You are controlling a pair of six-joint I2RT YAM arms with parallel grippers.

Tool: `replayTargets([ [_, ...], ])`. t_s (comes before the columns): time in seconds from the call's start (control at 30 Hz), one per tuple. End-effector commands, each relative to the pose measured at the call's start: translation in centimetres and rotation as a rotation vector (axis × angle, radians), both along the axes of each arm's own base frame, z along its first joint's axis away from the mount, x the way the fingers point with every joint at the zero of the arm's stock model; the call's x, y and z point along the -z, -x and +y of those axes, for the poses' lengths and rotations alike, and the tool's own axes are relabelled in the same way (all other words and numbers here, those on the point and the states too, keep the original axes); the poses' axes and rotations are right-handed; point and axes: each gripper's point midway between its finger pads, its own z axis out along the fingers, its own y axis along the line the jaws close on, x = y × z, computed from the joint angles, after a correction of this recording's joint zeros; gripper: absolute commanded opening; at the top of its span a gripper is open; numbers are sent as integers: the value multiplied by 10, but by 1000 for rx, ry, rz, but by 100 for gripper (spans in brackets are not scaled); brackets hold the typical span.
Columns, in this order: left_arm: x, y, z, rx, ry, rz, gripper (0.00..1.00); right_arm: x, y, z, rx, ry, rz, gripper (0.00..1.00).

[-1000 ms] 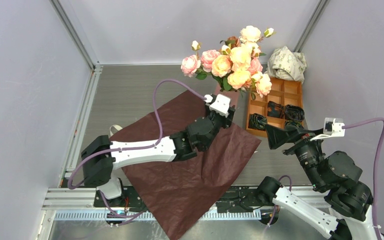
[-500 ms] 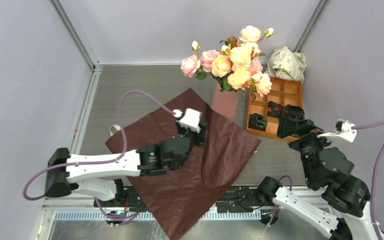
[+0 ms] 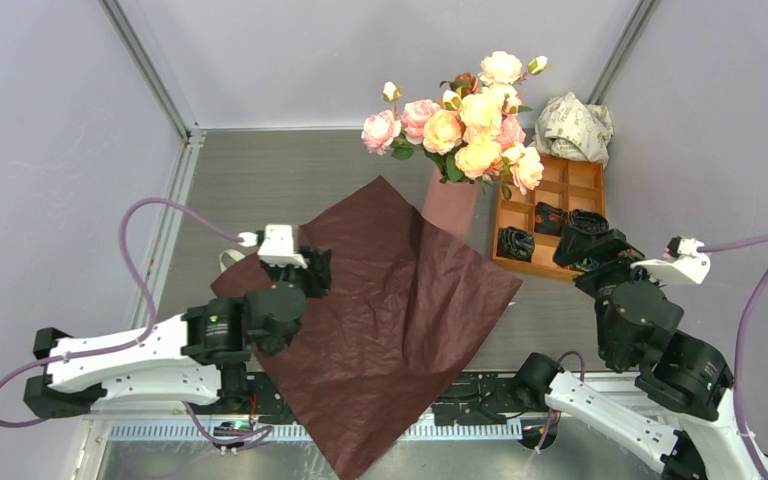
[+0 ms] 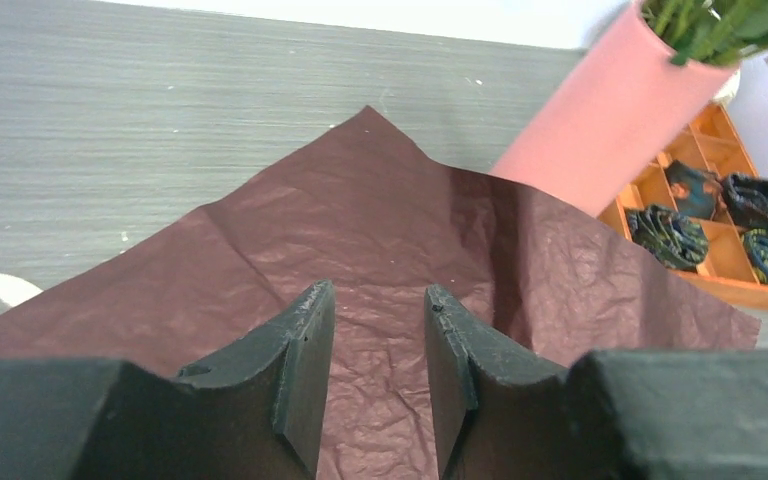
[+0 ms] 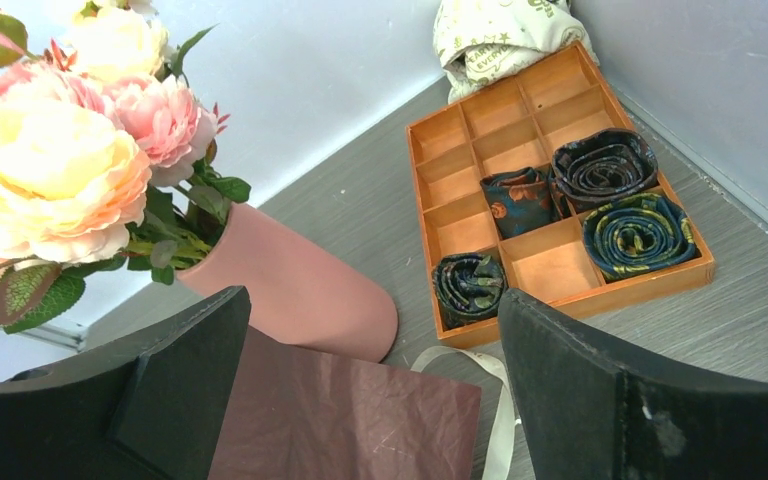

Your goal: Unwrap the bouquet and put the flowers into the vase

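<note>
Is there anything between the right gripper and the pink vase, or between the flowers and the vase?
Nothing visible. The open right gripper faces the vase with free space between them, and the flowers already stand in it. The dark red paper lies spread on the table by its foot.

Bright even light, soft shadows, pics sharp thruout

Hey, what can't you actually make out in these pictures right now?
Top view: the flowers cover the vase mouth; the stems inside are hidden by its wall.
Top view: the right gripper blocks the near corner of the orange tray.
Left wrist view: the cream ribbon is cut off by the left edge.
</note>
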Motion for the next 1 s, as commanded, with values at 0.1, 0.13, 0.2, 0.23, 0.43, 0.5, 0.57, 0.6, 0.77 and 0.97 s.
replayTargets([
  [0.1, -3, 3, 57, -135, 81, -6, 38, -9, 11, -18, 44, -89, -55, 100],
  [0.13, -3, 3, 59, -136, 89, -7, 38, -8, 12, -19, 44, -91, -56, 99],
  [0.2, -2, 4, 63, -140, 94, -8, 38, -8, 14, -20, 46, -100, -60, 99],
  [0.23, -1, 4, 64, -142, 93, -7, 38, -8, 14, -21, 46, -101, -61, 99],
  [0.43, 0, 4, 63, -149, 81, 0, 38, -7, 17, -25, 54, -117, -74, 100],
  [0.5, 0, 3, 61, -149, 76, 3, 38, -6, 18, -26, 56, -122, -77, 100],
  [0.57, 1, 3, 60, -148, 74, 4, 38, -6, 19, -28, 58, -127, -81, 100],
  [0.6, 1, 3, 59, -148, 71, 5, 38, -6, 19, -28, 57, -129, -82, 99],
  [0.77, 2, 3, 57, -148, 66, 6, 38, -4, 23, -33, 67, -138, -90, 99],
  [0.97, 2, 3, 58, -149, 66, 8, 38, -1, 25, -40, 93, -128, -84, 99],
])
